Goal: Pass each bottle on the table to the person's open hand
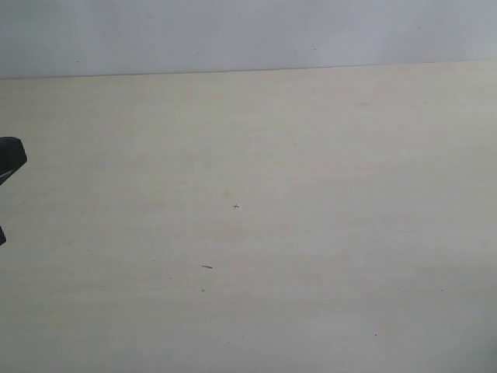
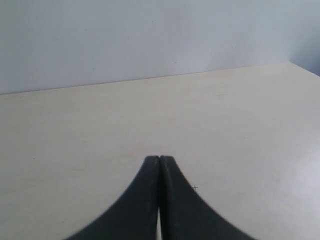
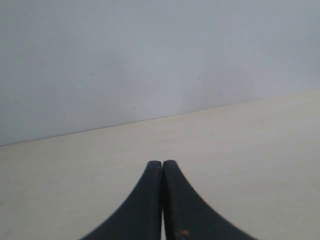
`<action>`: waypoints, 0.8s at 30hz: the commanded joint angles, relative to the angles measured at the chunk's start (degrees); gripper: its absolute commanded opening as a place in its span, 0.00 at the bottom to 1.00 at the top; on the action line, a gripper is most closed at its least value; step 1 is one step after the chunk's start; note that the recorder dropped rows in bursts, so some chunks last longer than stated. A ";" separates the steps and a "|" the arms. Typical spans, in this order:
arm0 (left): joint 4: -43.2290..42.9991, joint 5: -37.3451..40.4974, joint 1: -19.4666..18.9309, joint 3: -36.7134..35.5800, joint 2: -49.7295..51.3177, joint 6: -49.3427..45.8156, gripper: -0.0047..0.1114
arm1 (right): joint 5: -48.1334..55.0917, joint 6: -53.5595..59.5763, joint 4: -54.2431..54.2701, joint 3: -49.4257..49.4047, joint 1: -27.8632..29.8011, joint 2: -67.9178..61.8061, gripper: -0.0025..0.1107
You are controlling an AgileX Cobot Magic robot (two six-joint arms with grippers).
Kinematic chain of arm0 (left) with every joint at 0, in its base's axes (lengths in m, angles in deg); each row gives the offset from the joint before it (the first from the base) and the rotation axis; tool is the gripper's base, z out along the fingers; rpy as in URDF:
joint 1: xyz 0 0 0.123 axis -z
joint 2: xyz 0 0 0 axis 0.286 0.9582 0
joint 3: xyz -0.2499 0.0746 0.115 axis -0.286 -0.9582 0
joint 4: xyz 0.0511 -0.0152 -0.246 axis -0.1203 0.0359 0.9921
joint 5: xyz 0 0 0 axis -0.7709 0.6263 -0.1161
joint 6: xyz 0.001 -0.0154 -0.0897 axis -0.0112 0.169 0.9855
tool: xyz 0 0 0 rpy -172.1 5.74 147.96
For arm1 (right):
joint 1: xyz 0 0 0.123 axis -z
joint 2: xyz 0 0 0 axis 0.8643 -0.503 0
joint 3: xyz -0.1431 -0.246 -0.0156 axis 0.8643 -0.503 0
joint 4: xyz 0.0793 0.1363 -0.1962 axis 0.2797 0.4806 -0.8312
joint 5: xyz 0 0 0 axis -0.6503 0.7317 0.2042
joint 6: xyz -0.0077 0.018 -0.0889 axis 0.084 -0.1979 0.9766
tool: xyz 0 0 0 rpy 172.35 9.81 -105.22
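No bottle and no person's open hand shows in any view. The pale beige table (image 1: pixel 295 194) fills the exterior view, with only small dark specks on it. My left gripper (image 2: pixel 159 158) is shut, its two black fingers pressed together with nothing between them, well above the table. A black part of the left arm (image 1: pixel 9 155) pokes in at the left edge of the exterior view. My right gripper (image 3: pixel 162 162) is likewise shut and holds nothing; it does not show in the exterior view.
A plain grey-white wall (image 1: pixel 248 31) rises behind the table's far edge. In the left wrist view the table's corner (image 2: pixel 290 64) shows against the wall.
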 commanded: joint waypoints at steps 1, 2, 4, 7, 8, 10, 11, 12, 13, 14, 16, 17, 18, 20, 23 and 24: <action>-0.05 0.04 -0.19 -0.18 -0.36 -0.14 0.04 | -0.48 -0.25 -0.02 -0.27 0.35 0.40 0.02; -0.05 0.04 -0.19 -0.18 -0.36 -0.14 0.04 | -0.48 -0.25 -0.02 -0.27 0.35 0.40 0.02; -0.05 0.04 -0.19 -0.18 -0.36 -0.14 0.04 | -0.48 -0.25 -0.02 -0.27 0.35 0.40 0.02; -0.39 -0.08 -0.19 -0.18 -0.36 -0.39 0.04 | -0.48 -0.25 -0.02 -0.27 0.35 0.40 0.02; -0.39 -0.22 -0.19 -0.18 -0.36 -0.39 0.04 | -0.48 -0.25 -0.02 -0.27 0.35 0.40 0.02; -0.39 -0.22 -0.19 -0.18 -0.36 -0.39 0.04 | -0.48 -0.25 -0.02 -0.27 0.35 0.40 0.02; -0.39 -0.22 -0.19 -0.18 -0.78 -0.39 0.04 | -0.48 -0.25 -0.02 -0.27 0.35 0.40 0.02; -0.39 -0.12 -0.79 -0.18 -1.51 -0.39 0.04 | -0.48 -0.25 -0.02 -0.27 0.35 0.40 0.02; -0.39 0.24 -1.89 -0.18 -2.63 -0.39 0.04 | -0.48 -0.25 -0.02 -0.27 0.35 0.40 0.02; -0.39 0.38 -3.50 -0.18 -3.94 -0.39 0.04 | -0.48 -0.25 -0.02 -0.27 0.35 0.40 0.02; -0.39 0.81 -7.34 -0.18 -6.85 -0.39 0.04 | -0.48 -0.25 -0.02 -0.27 0.35 0.40 0.02; -0.39 1.49 -9.77 -0.18 -8.66 -0.39 0.04 | -0.48 -0.25 -0.02 -0.27 0.35 0.40 0.02; -0.39 2.12 -11.83 -0.18 -10.20 -0.39 0.04 | -0.48 -0.25 -0.02 -0.27 0.35 0.40 0.02; -0.39 4.00 -17.00 -0.18 -14.07 -0.39 0.04 | -0.48 -0.25 -0.02 -0.27 0.35 0.40 0.02; -0.39 6.84 -24.13 -0.18 -19.76 -0.39 0.04 | -0.48 -0.25 -0.02 -0.27 0.35 0.40 0.02; -0.52 7.60 -25.84 -0.18 -21.14 -0.39 0.04 | -0.48 -0.25 -0.02 -0.27 0.35 0.40 0.02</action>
